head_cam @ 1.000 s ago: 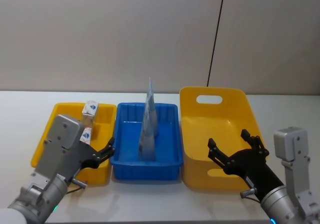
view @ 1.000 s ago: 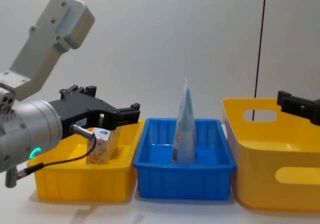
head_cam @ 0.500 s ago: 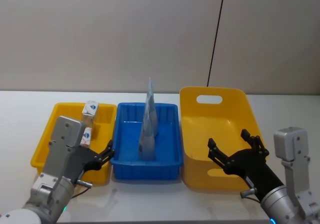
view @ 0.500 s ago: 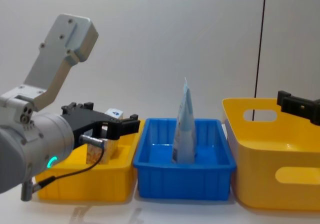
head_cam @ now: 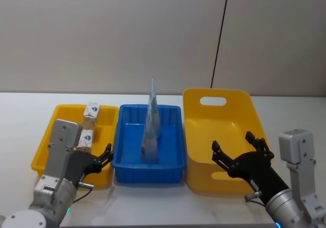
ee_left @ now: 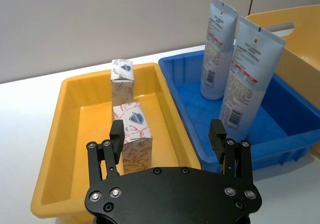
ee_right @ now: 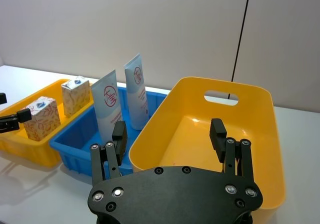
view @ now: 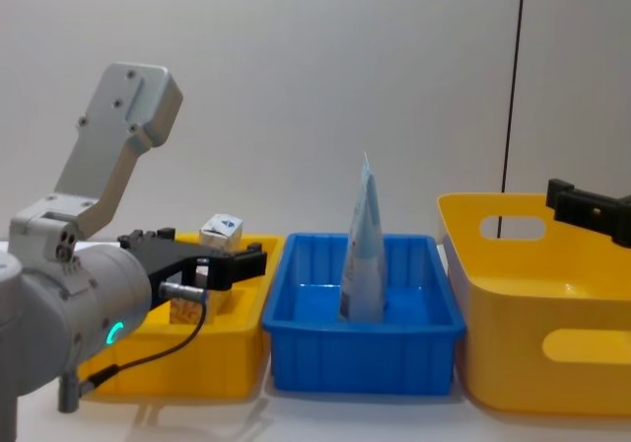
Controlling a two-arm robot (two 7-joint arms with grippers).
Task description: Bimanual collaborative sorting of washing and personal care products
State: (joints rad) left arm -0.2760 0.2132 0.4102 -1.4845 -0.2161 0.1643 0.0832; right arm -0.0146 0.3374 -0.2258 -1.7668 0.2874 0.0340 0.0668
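Two small cartons stand in the small yellow bin [head_cam: 45, 145]: a white box with a red leaf pattern [ee_left: 132, 136] nearer me and a narrower carton [ee_left: 122, 79] behind it. Two tall pale-blue tapered pouches [ee_left: 248, 79] [ee_left: 218, 46] stand upright in the blue bin [head_cam: 173, 136]. My left gripper [ee_left: 166, 136] hovers open and empty at the small yellow bin's near end, a little short of the leaf-pattern box [head_cam: 85, 139]. Over the near part of the large yellow bin [ee_right: 240, 129], my right gripper [ee_right: 168, 133] hangs open with nothing in it.
The three bins sit side by side on a white table [head_cam: 15, 116], with the large handled yellow bin [head_cam: 224, 131] at the right. A grey wall with a dark vertical seam [head_cam: 220, 39] stands behind them. Bare table runs along the front edge.
My left arm has drawn back toward me and lower, away from the cartons, which now show more fully. The right arm has not moved.
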